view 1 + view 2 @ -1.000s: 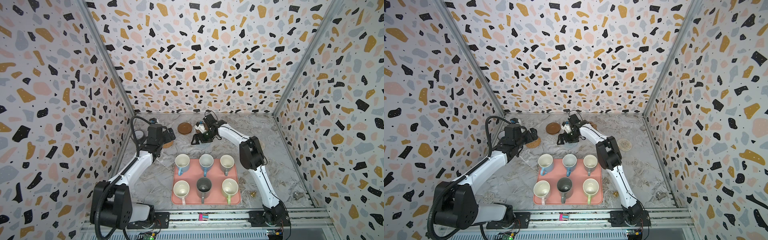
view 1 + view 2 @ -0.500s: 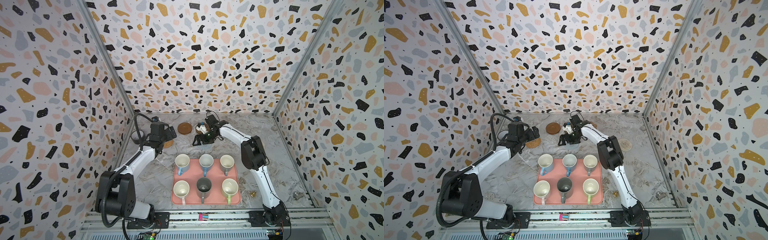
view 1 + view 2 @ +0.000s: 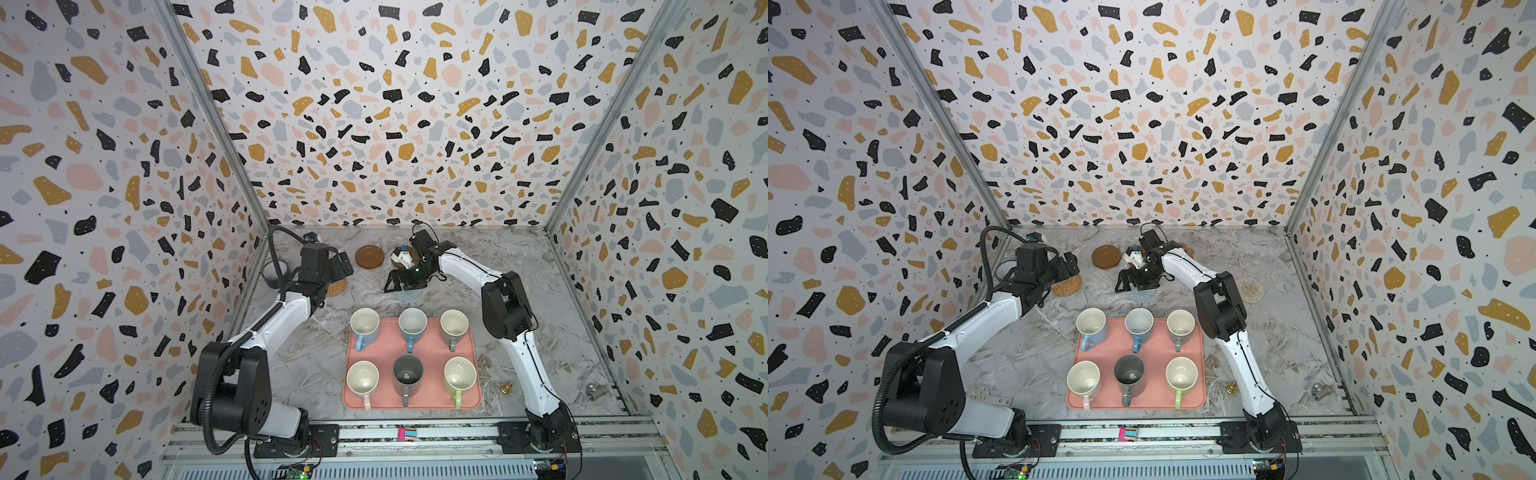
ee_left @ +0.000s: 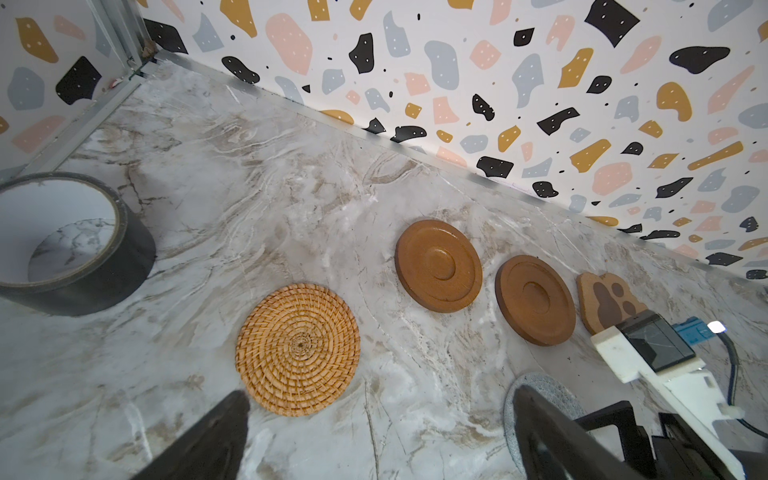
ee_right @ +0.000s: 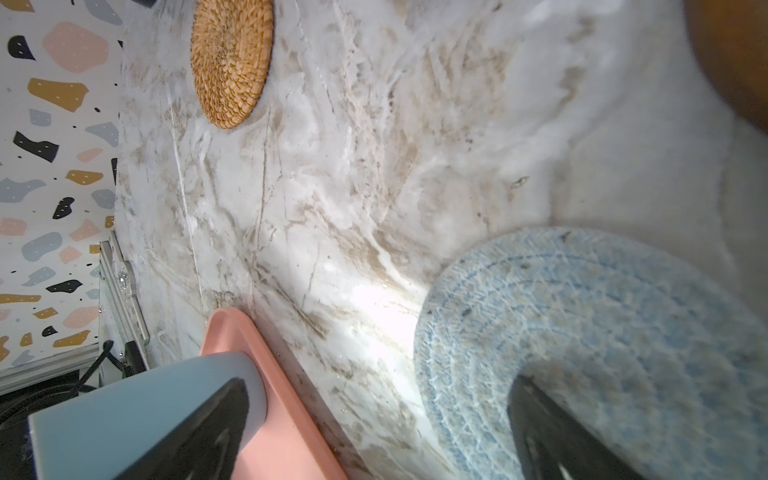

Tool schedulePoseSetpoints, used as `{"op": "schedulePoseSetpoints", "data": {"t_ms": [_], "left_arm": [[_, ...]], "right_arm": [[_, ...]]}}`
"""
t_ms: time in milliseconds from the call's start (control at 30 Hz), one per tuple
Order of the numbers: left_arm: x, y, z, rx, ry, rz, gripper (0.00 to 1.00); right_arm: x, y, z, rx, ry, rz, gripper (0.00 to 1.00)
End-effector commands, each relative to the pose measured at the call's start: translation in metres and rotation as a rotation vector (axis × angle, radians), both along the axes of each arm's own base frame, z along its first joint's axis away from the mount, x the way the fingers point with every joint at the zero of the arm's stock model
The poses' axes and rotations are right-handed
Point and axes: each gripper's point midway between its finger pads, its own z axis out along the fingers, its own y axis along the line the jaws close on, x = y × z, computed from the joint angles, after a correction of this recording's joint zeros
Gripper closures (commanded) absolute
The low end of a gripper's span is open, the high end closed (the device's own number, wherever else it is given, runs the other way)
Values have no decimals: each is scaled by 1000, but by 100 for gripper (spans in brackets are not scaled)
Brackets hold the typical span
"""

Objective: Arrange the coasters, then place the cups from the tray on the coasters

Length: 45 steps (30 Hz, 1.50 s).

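Coasters [image 3: 369, 256] lie flat on the marble surface [image 3: 316, 365], all past the 12 o'clock side of the pink tray [image 3: 430, 353]. The rattan coaster [image 4: 297, 349] is at about 10 o'clock from the tray. The first brown coaster [image 4: 438, 266], the second brown coaster [image 4: 535, 300] and the paw coaster [image 4: 609, 301] sit side by side in a row near the back wall at 12 o'clock. The pale blue coaster [image 5: 582, 332] is just past the tray's 12 o'clock edge. The cream coaster [image 3: 1249, 289] is off at 2 o'clock.

On the tray, the far row has the light blue cup [image 3: 364, 326], the deeper blue cup [image 3: 412, 324] and the grey cup [image 3: 454, 324]. The near row has the pink cup [image 3: 363, 378], the dark grey cup [image 3: 408, 372] and the green cup [image 3: 460, 376]. Their handles point to 6 o'clock.

The left gripper [image 4: 380, 399] is spread wide and holds nothing. It hangs by the rattan coaster. The right gripper [image 5: 378, 384] is spread wide too, with nothing in it. One of its fingers is over the pale blue coaster; I cannot tell if it touches. A dark tape roll [image 4: 62, 245] stands at 9 o'clock from the rattan coaster.
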Motion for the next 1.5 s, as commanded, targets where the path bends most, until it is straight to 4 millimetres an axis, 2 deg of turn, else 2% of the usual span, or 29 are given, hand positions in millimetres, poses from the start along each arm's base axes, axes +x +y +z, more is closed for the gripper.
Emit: {"op": "schedulePoseSetpoints", "data": {"t_ms": [0,500,867,1200,1333,1467], "left_arm": [[5,1,14,-10,-56,0,0],[0,2,12,-7,-51,2,0],[-1,2,12,-2,-50,0,0],[0,1,16,-10,-59,-2,0],[0,1,17,-11,-62,-1,0],[0,1,17,-11,-61,-2,0]], "right_arm": [[-15,-4,-30,-66,96,-15,1],[-3,-4,-35,-59,90,-68,1],[1,-7,-22,-45,72,-76,1],[4,0,8,13,42,-59,1],[6,2,27,39,12,-55,1],[18,-3,56,75,-42,-73,1]]}}
